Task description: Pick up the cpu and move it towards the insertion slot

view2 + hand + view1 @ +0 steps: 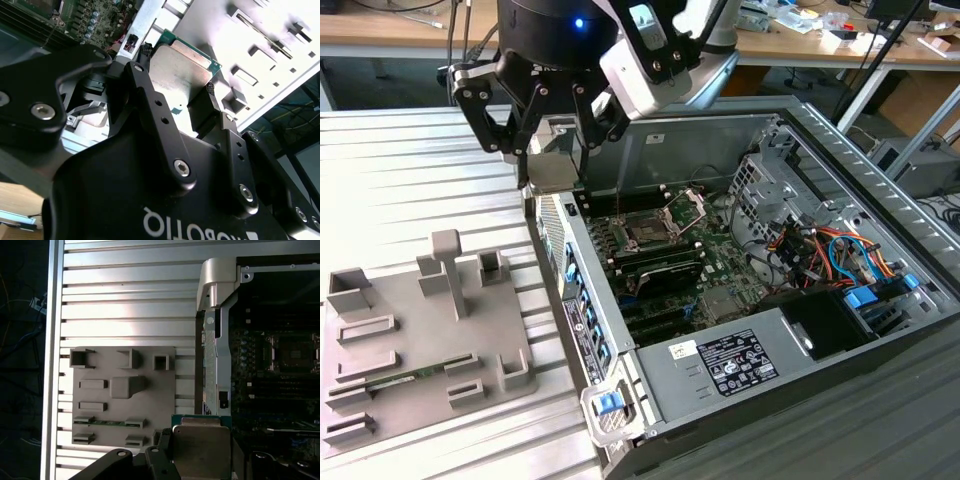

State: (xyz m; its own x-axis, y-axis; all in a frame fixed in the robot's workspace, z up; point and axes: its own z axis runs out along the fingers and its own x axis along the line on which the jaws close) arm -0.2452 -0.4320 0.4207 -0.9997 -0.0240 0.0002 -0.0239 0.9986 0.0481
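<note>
Second wrist view: the hand (pixel 177 82) pinches the cpu (pixel 182 65) by opposite edges. Exterior view: the insertion slot (pixel 653 230) lies mid-frame, lower right of the hand; carry the cpu level over the case wall (pixel 578 290).

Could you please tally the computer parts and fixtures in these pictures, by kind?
cpu: 1
insertion slot: 1
memory stick: 1
grey tray: 1
computer case: 1
Total: 5
</note>
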